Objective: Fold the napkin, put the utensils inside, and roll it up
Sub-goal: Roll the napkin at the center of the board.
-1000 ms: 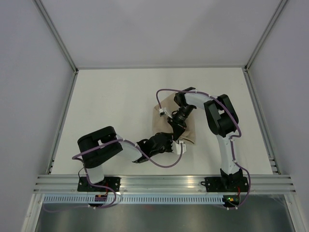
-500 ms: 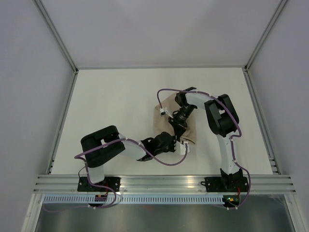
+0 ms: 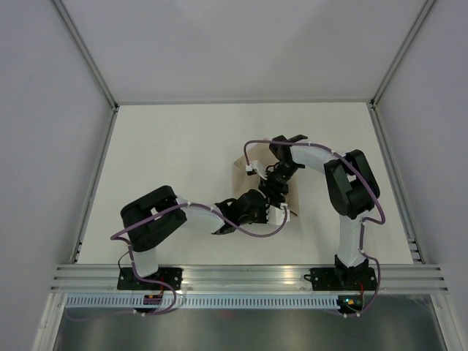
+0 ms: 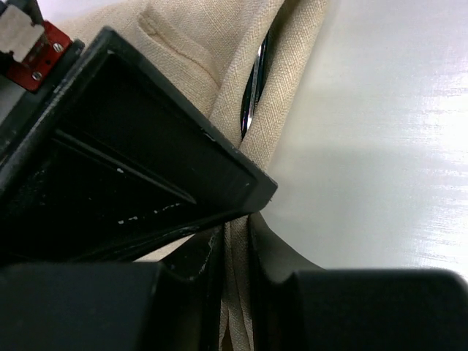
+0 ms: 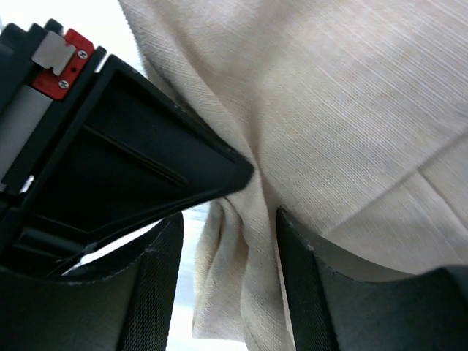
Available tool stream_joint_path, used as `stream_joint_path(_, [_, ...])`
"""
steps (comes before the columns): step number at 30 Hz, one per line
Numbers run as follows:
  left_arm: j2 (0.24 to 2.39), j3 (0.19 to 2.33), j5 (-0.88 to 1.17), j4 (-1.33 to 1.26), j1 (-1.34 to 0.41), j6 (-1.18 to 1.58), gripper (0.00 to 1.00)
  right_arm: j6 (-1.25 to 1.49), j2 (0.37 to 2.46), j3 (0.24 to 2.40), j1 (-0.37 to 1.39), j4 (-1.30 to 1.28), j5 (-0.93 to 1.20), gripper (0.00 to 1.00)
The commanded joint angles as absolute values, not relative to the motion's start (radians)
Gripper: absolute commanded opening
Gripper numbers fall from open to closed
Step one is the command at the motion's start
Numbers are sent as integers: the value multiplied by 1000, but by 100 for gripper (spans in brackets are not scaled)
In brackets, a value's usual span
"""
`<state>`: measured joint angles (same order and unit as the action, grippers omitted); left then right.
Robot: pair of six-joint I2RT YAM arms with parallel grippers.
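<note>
The beige napkin (image 3: 243, 172) lies bunched at mid-table, mostly under both arms. My left gripper (image 3: 272, 210) is shut on a thin folded edge of the napkin (image 4: 197, 44), with cloth layers pinched between its fingers (image 4: 285, 292). A sliver of shiny metal of the fork (image 4: 251, 91) shows inside the fold just beyond the jaws; its handle is hidden. My right gripper (image 3: 275, 189) is open over the napkin (image 5: 351, 95). A loose bunch of cloth hangs between its fingers (image 5: 146, 292), with a gap on the left side.
The white table (image 3: 168, 153) is walled by grey panels and aluminium posts. A metal rail (image 3: 248, 274) runs along the near edge by the arm bases. Purple cables loop off both arms over the napkin area.
My right gripper has opened and let go of the cloth, and its arm has swung right. My left gripper has closed on the napkin's fold.
</note>
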<state>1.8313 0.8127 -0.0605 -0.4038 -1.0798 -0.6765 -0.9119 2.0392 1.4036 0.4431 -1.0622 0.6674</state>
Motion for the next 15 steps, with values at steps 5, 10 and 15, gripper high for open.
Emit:
stream_joint_path(5, [1822,851,58,-212,-1048,-561,2,-756,1911,1321,417,-802,517,63])
stream_joint_path(10, [1832,884,100,-163,-1029,-531,2,-678,1859,1284,361,-709,500,64])
stream_joint_path(15, [1836,919,185,-101,-990,-483,2,-606,1803,1250,290,-629,509,64])
